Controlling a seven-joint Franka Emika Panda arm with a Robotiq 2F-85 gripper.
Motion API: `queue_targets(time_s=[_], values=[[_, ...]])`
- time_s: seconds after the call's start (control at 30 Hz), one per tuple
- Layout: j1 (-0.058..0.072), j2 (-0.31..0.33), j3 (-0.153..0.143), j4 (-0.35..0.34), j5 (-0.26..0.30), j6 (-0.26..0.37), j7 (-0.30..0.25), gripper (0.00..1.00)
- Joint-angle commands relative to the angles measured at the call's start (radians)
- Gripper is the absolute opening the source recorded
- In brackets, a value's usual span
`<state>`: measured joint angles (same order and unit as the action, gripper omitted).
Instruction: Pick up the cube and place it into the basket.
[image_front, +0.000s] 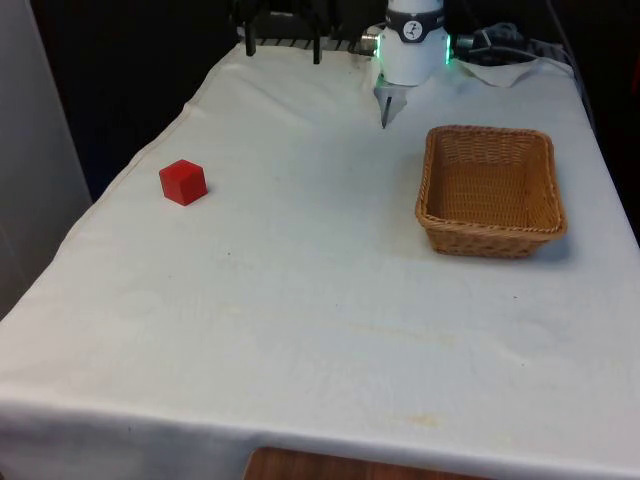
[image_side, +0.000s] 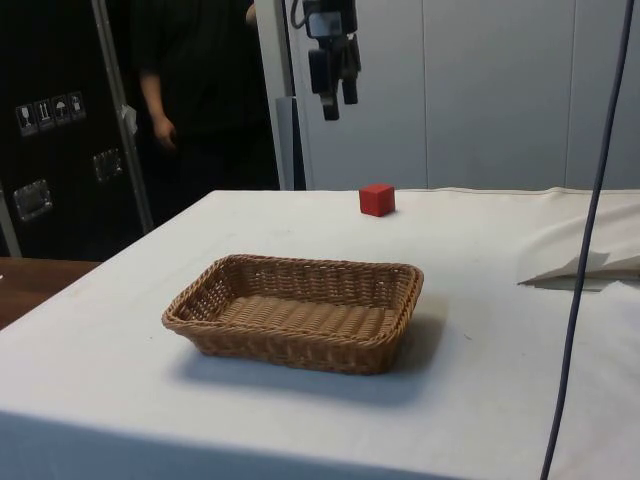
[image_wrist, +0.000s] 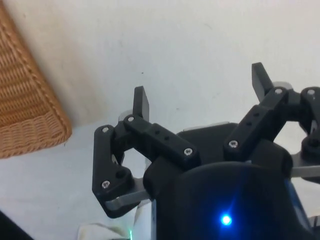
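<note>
Overhead, pincer (image_wrist: 200, 95) spread wide, nothing held.

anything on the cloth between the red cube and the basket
No, that stretch is bare white cloth in the front view; the cube and basket sit well apart.

Woven wicker basket (image_front: 491, 232), matt red cube (image_front: 183, 182), slightly creased white cloth (image_front: 300, 300) on the table.

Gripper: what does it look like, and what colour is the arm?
The gripper is black, with two jointed fingers held together by small silver screws. The arm above it is dark, with a grey-blue block near its end.
</note>
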<state>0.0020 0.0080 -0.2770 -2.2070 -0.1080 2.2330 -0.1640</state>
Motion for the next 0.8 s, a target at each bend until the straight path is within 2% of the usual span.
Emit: queue_targets(time_s=[0.0,0.1,0.13,0.17,0.4,0.43,0.5,0.63,0.67,0.77], values=[[-0.004,0.004,-0.005,-0.005,-0.008,0.023,0.0,1.0],[-0.004,0.014,-0.019,-0.009,-0.009,0.049,-0.004,1.0],[0.0,0.015,-0.02,-0.005,0.0,0.035,-0.005,1.0],[-0.004,0.021,-0.028,-0.011,-0.009,0.066,-0.006,1.0],[-0.004,0.048,-0.062,-0.017,-0.01,0.126,-0.01,1.0],[-0.001,0.041,-0.055,-0.013,-0.001,0.099,-0.011,1.0],[-0.004,0.054,-0.07,-0.019,-0.009,0.142,-0.01,1.0],[-0.002,0.069,-0.087,-0.02,-0.01,0.173,-0.003,1.0],[-0.001,0.068,-0.085,-0.019,-0.001,0.162,-0.011,1.0],[-0.002,0.076,-0.093,-0.019,-0.01,0.184,0.006,1.0]])
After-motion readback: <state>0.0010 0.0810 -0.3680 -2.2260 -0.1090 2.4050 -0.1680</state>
